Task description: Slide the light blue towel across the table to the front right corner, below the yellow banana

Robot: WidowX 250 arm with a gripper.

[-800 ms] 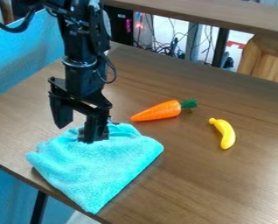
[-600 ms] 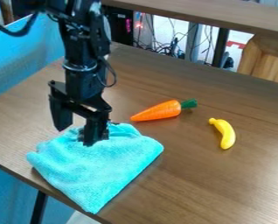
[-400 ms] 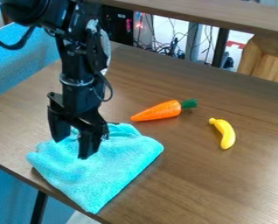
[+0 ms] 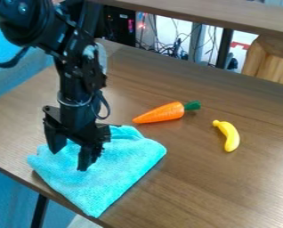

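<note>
My gripper (image 4: 70,156): fingers spread, over cloth's 10 o'clock side; contact unclear | Cloth (image 4: 113,174): below me, carrot (image 4: 162,113) at its 1, banana (image 4: 229,136) at its 2 | Best grip, I judge: straddle a raised fold, press lightly, close fully before lifting | Writing: none I can read

Your gripper (image 4: 69,156) is over the blue cloth (image 4: 111,178), its two fingers apart and pointing down. The cloth lies near the edge of the brown table (image 4: 221,191). Beside it you see the orange carrot (image 4: 162,113) with a green top, and farther right the yellow banana (image 4: 229,135), which is curved.
</note>
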